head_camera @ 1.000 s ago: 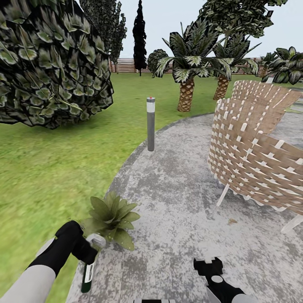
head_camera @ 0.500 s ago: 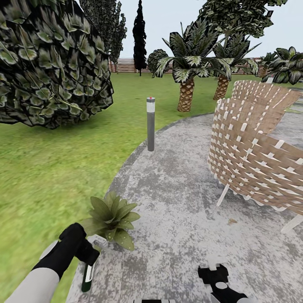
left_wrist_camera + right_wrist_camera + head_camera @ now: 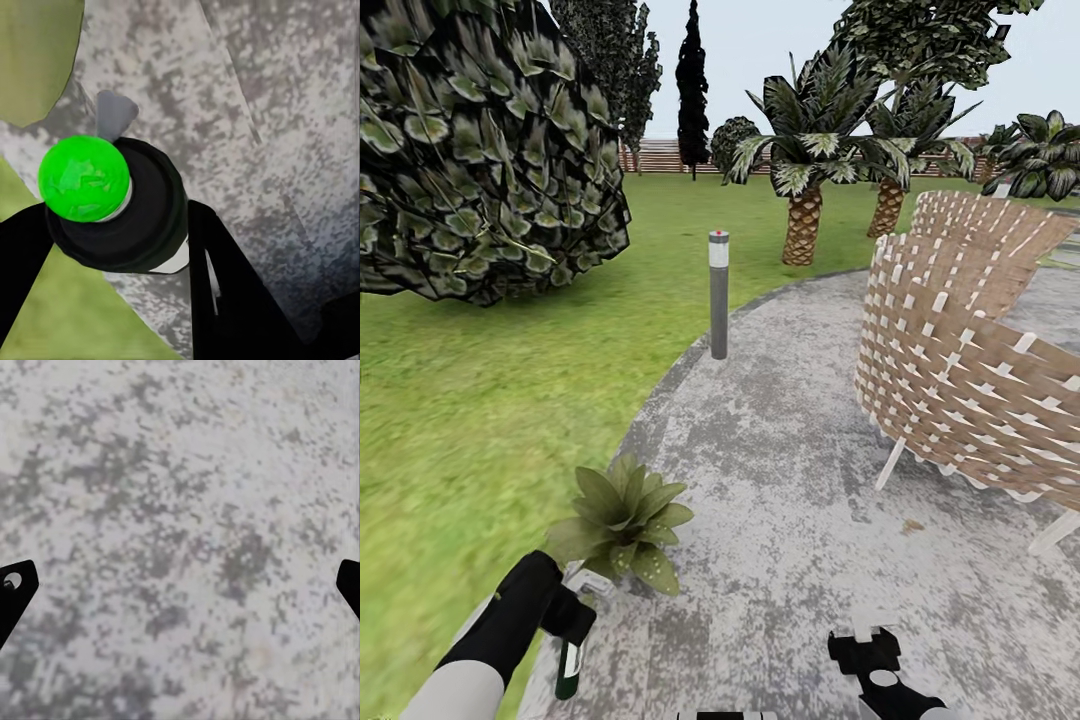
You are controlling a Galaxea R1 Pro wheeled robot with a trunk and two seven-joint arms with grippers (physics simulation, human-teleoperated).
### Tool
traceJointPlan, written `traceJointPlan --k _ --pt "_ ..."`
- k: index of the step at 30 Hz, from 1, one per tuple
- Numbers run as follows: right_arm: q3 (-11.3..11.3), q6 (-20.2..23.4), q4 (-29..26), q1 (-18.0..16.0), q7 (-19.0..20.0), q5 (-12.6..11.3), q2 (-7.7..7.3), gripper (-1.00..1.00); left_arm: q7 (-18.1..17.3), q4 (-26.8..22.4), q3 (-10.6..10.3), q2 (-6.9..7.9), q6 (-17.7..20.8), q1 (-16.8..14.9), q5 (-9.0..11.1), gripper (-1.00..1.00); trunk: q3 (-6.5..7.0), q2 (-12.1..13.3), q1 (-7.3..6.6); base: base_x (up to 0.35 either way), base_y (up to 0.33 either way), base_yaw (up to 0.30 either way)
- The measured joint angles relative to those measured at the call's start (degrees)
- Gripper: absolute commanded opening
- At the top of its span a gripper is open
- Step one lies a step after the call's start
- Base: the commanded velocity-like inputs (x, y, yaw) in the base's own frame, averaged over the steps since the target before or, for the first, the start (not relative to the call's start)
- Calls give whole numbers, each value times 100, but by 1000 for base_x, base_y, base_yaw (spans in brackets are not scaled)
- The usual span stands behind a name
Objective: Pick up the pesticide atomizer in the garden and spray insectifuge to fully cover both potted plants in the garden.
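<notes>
Black left pincer [image 3: 567, 617] is clamped on one pesticide atomizer [image 3: 568, 668] hanging at seven o'clock, just below one potted plant [image 3: 622, 520]. Right pincer [image 3: 865, 650] at five o'clock stands apart — over mottled grey patio [image 3: 790, 470]. Two wicker chairs [image 3: 960, 380], lawn [image 3: 470, 400] around.

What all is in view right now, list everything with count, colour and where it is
pesticide atomizer: one, white with dark green end, in left gripper
potted plant: one, green, patio edge beside atomizer
patio: one, mottled grey, centre and right
lawn: green, left
bollard light: one, grey, patio rim
wicker chairs: two, tan, right
big bush: one, dark, upper left
palm trees: two, beyond patio
left gripper: black, shut on atomizer
right gripper: black, open above patio
</notes>
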Motion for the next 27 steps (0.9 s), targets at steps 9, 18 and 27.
traceJointPlan --k 9,18,27 --pt "0 2 -2 1 2 1 20 100 13 -33 74 2 -61 3 4 -100 -32 0 0 0 79 93" --pt "-7 2 -1 1 -2 2 12 100 13 -34 74 29 -61 4 6 -100 -32 0 -2 89 245 2" --pt "-8 1 -2 1 -6 2 9 100 13 -31 52 7 -76 2 0 -100 3 0 2 -30 32 -151"
